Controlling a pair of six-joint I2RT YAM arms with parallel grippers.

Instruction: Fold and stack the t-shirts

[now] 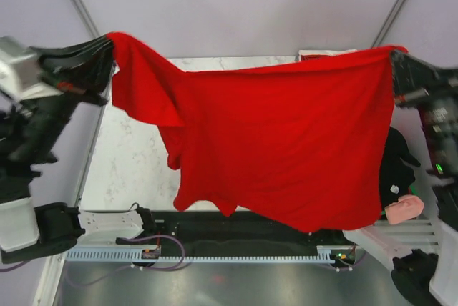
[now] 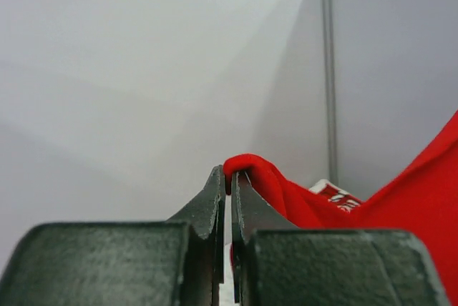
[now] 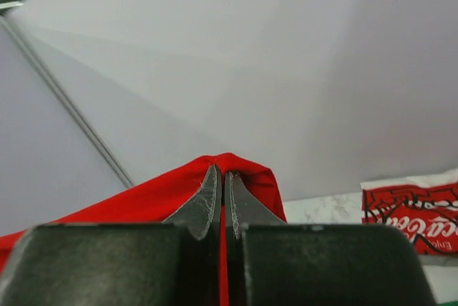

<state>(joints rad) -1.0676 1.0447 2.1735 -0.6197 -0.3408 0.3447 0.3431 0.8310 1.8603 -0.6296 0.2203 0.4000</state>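
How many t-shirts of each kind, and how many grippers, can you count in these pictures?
plain red t-shirt: 1
printed red t-shirt: 1
grippers (left gripper, right gripper): 2
Total: 4

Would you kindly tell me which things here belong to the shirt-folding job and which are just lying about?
Job: plain red t-shirt, hung between left tool and right tool; folded printed shirt.
Lying about: black item, pink item, at the right.
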